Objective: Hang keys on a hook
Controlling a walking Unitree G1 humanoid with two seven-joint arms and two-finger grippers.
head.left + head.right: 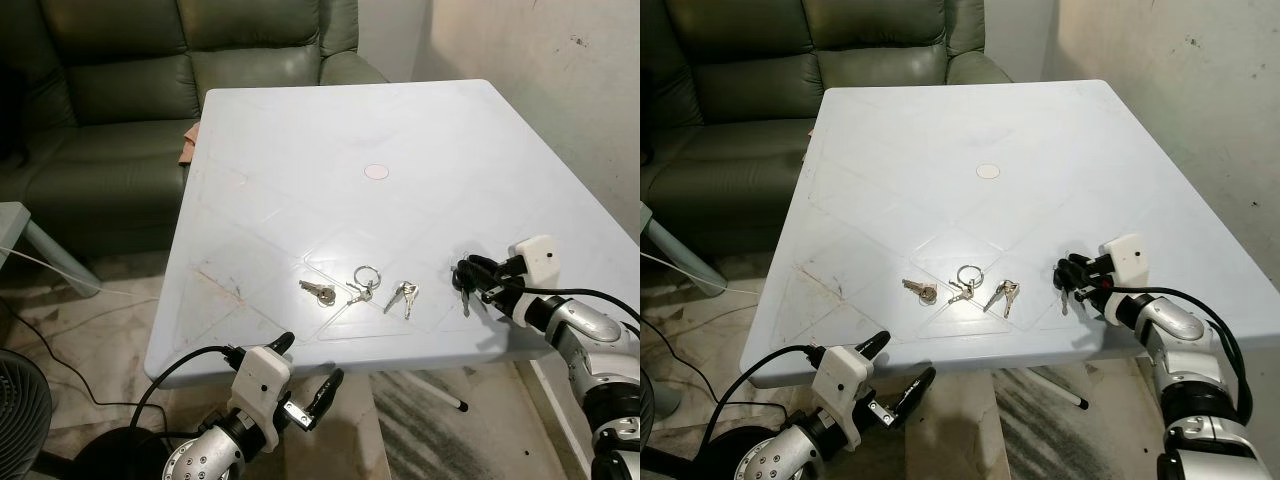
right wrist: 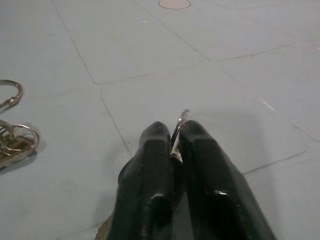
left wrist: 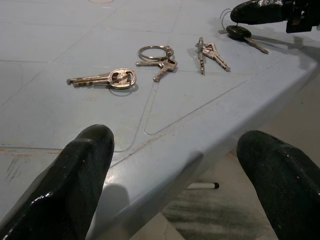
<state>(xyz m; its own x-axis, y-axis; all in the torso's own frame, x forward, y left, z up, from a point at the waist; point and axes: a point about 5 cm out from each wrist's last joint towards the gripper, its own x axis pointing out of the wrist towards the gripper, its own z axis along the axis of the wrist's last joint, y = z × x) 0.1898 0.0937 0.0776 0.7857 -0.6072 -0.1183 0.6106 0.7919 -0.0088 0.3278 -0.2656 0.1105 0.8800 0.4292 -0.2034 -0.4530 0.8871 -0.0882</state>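
Three small bunches of silver keys lie near the front of the pale blue table: one flat pair, one on a big ring and one fanned pair. To their right, my right gripper is shut on the ring of a black-headed key, which hangs just above the tabletop. My left gripper is open just in front of the table's front edge, and its fingers are spread wide, pointing at the keys.
A dark green sofa stands behind the table on the left. A pale pink round cap sits mid-table. A wall runs along the right. A fan and cables lie on the floor at front left.
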